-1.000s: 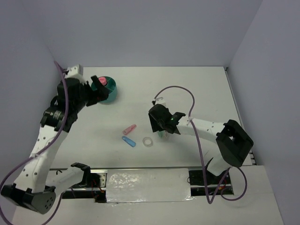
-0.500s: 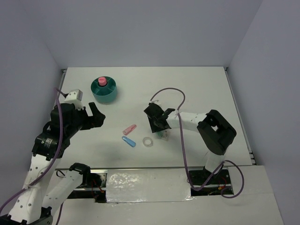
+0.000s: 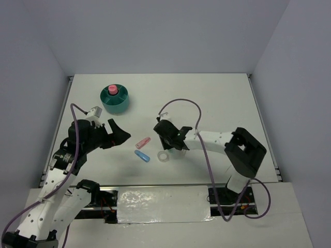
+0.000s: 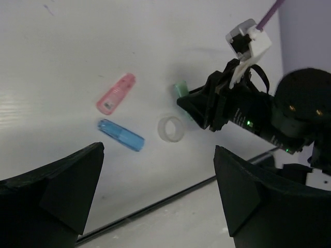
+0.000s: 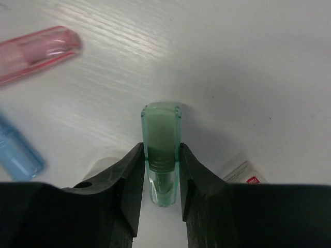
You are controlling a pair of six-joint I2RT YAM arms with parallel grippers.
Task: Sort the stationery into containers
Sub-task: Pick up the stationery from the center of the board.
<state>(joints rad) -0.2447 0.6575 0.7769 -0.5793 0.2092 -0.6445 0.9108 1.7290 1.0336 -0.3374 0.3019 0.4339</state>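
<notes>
From above, the left gripper [image 3: 120, 133] hangs wide open and empty. The teal organiser [image 3: 106, 106] sits well beyond it. The pink stick [image 3: 143, 141], blue stick [image 3: 141, 155] and tape ring [image 3: 164, 156] lie between it and the right gripper [image 3: 177, 146].

The left wrist view shows those three items between its spread fingers [image 4: 57, 191].

In the right wrist view, the fingers [image 5: 132, 175] clamp a green stick [image 5: 161, 129] lying on the table. Pink is ahead-left and blue lies at the left.

The white counter [image 3: 217, 98] carries a teal organiser [image 3: 122, 106] at far left. Near the middle lie a pink stick [image 3: 143, 141], a blue stick [image 3: 141, 155] beside it, a tape ring [image 3: 163, 156] and a green pen [image 5: 161, 139].
</notes>
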